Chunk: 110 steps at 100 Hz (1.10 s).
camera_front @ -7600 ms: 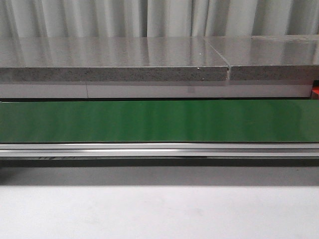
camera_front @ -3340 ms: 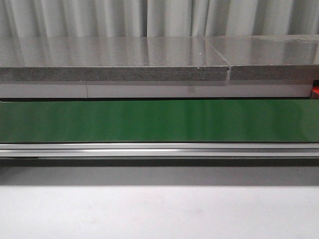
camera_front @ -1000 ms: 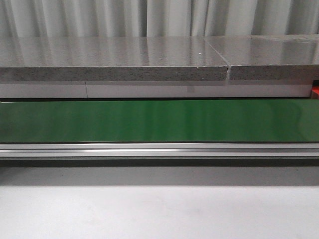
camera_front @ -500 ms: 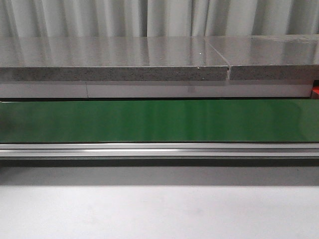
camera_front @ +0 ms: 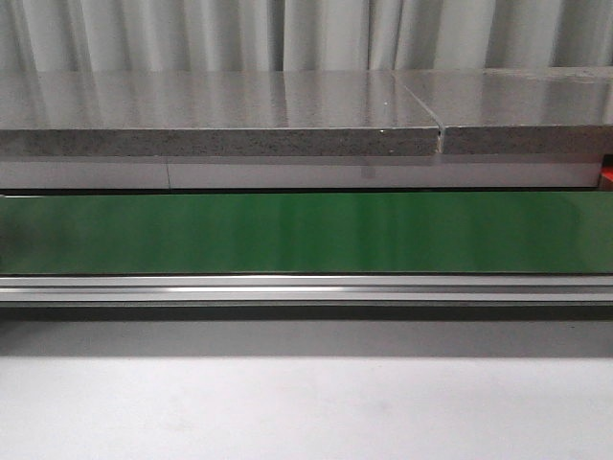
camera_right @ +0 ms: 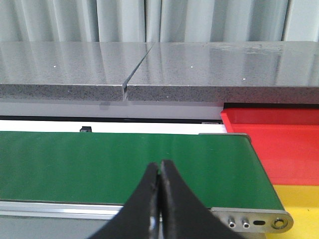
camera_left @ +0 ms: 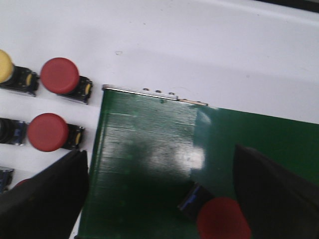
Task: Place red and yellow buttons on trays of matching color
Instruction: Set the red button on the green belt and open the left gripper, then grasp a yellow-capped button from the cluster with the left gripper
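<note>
Nearest the robot, a pale grey table (camera_front: 306, 407) runs the full width of the front view, bare where it shows. Beyond it lies an aluminium rail (camera_front: 306, 289) edging the green conveyor belt (camera_front: 306, 233), then a speckled grey stone counter (camera_front: 220, 113), and pleated grey curtains (camera_front: 287, 34) close the room behind. The left gripper (camera_left: 159, 199) hangs over one end of the belt with its dark fingers (camera_left: 45, 199) spread wide; a red button (camera_left: 223, 219) lies on the belt between them, untouched. More red buttons (camera_left: 60, 75) and a yellow button (camera_left: 5, 66) sit on the white surface beside the belt. The right gripper (camera_right: 159, 199) has its fingers pressed together, empty, facing the belt's other end, where a red tray (camera_right: 279, 139) and a yellow tray (camera_right: 299, 199) adjoin.
</note>
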Tool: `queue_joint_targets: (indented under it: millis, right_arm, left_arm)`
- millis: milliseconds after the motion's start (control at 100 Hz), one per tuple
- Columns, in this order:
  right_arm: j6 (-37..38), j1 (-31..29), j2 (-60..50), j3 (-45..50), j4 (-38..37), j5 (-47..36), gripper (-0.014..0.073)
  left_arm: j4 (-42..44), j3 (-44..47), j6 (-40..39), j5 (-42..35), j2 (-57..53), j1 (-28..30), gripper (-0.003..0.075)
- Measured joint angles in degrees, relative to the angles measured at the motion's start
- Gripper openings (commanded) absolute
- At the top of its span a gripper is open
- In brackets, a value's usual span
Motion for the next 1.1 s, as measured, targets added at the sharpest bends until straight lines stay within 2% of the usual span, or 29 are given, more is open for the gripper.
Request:
queue_joint_targets:
  millis: [190, 370, 690, 850, 1100]
  right_arm:
    - [0.00, 0.00, 0.00, 0.00, 0.00, 0.00, -0.0066]
    - [0.00, 0.00, 0.00, 0.00, 0.00, 0.00, -0.0066]
    - [0.00, 0.00, 0.00, 0.00, 0.00, 0.00, -0.0066]
    - [0.00, 0.00, 0.00, 0.00, 0.00, 0.00, -0.0066]
    - [0.00, 0.00, 0.00, 0.00, 0.00, 0.00, -0.0066]
  left_arm:
    - [0.00, 2.13, 0.00, 0.49, -2.87, 6.69, 0.0576]
    - [0.30, 8.83, 0.00, 0.03, -6.12, 15.60, 0.0576]
    - [0.81, 21.25, -2.05, -7.22, -8.10, 31.09, 0.0567]
    - [0.91, 25.17, -2.59, -12.12, -7.96, 33.12, 0.0567]
    - [0.56, 25.61, -2.59, -16.39, -4.15, 33.12, 0.0567]
